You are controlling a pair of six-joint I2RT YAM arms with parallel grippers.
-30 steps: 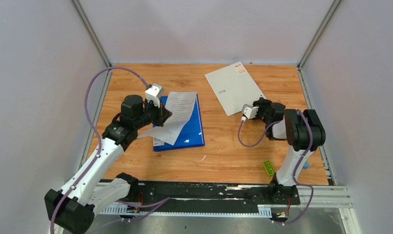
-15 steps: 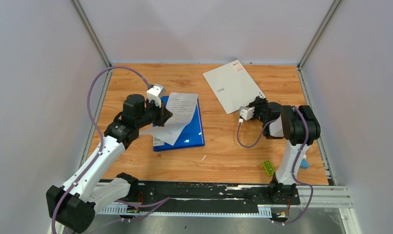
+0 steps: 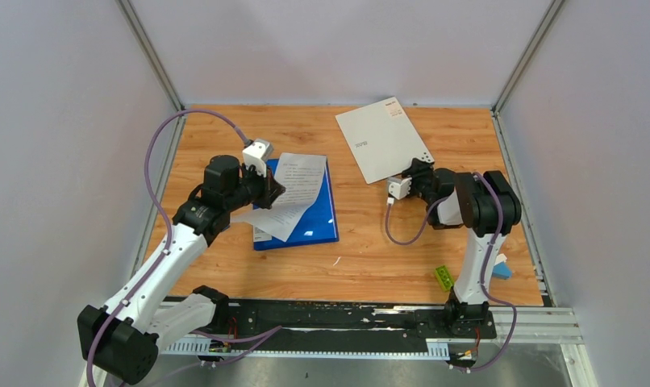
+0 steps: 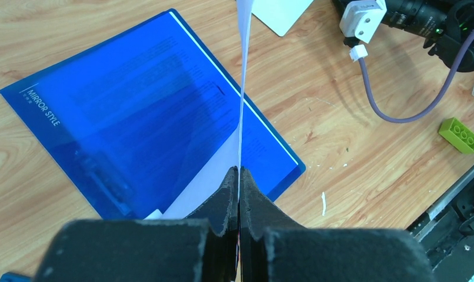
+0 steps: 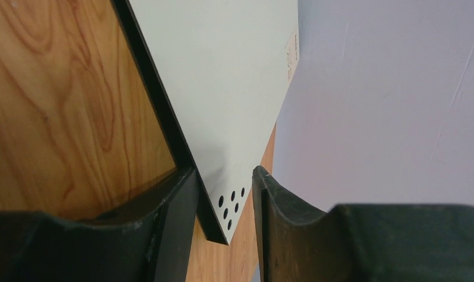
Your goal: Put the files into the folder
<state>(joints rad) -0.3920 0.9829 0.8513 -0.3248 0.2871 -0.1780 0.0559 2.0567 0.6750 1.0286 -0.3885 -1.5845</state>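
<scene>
White printed sheet is pinched between the left fingers above the blue folder, the right fingers narrowly apart astride a corner of the grey cover.

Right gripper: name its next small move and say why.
Probably close the right gripper onto the pale grey cover. Its jaws straddle one corner of the cover, with a gap showing beside one finger, so the corner does not look pinched yet.
</scene>
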